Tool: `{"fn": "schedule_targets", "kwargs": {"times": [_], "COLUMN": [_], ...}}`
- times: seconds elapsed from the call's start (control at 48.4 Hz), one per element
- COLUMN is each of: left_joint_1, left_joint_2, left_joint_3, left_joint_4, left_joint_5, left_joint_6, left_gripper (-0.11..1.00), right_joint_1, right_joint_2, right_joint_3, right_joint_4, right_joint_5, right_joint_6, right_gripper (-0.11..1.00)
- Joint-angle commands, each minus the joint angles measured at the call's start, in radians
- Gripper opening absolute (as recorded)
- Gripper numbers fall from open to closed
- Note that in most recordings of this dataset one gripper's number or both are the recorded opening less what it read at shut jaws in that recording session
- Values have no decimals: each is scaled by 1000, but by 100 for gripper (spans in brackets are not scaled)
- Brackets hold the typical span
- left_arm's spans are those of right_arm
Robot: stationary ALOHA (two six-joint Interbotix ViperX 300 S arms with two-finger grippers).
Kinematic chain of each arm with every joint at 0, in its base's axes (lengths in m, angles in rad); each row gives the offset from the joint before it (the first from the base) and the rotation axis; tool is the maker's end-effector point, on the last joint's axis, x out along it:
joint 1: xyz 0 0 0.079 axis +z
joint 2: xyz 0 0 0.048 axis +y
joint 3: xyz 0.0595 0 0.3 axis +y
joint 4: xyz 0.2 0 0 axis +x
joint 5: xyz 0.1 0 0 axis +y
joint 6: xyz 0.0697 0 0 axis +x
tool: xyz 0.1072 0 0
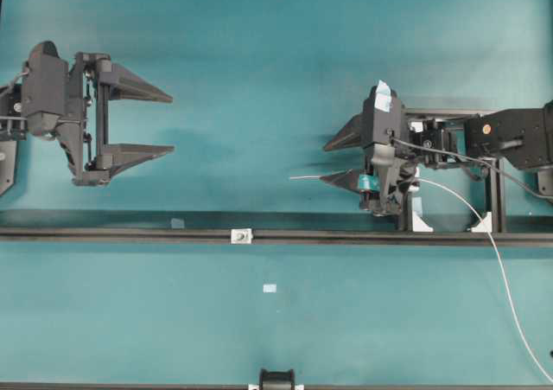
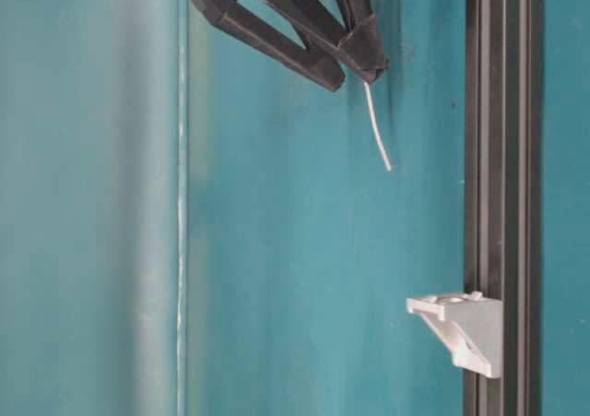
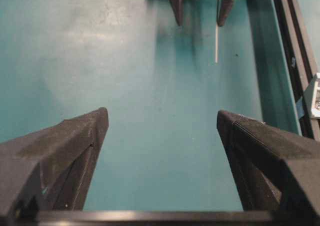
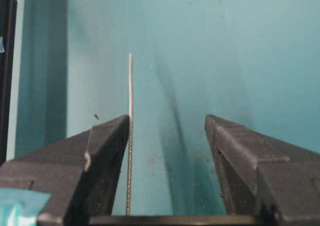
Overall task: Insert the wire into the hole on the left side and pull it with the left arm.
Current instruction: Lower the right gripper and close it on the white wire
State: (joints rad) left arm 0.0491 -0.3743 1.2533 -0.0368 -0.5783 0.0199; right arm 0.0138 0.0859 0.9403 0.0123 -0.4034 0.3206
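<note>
Things on the teal table (image 1: 259, 79)

A long black rail (image 1: 130, 233) runs across the table. A small pale tape square (image 1: 270, 288) lies just below the rail. White corner brackets (image 1: 421, 221) stand touching the rail.

No readable text, labels or numbers in any view

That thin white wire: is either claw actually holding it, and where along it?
No. The wire lies against one finger of the right gripper, near its free end, jaws apart. The left gripper is empty.
</note>
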Motion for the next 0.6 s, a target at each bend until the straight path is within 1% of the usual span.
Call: {"fn": "schedule_targets", "kwargs": {"times": [0.0, 0.083, 0.124, 0.268, 0.33, 0.372, 0.578], "left_joint_1": [3, 3, 3, 3, 3, 3, 3], "left_joint_2": [-5, -5, -5, -5, -5, -5, -5], "left_joint_3": [-6, -6, -6, -6, -6, -6, -8], "left_joint_4": [0, 0, 0, 0, 0, -2, -2], "left_joint_5": [-11, -11, -11, -11, -11, -11, -11], "left_joint_6": [-2, -2, -2, -2, -2, -2, -3], "left_gripper": [80, 80, 80, 80, 80, 80, 80], "right_joint_1": [-2, -2, -2, -2, -2, -2, -2], "right_joint_2": [-9, -9, -9, -9, -9, -9, -11], "right_joint_3": [-11, -11, -9, -6, -5, -2, 2], "right_joint_4": [2, 2, 2, 2, 2, 2, 2], "right_joint_5": [-12, -12, -12, -12, -11, -12, -9], "right_joint_6": [0, 0, 0, 0, -2, -2, -2], "right_gripper": [67, 62, 55, 17, 7, 4, 4]}}
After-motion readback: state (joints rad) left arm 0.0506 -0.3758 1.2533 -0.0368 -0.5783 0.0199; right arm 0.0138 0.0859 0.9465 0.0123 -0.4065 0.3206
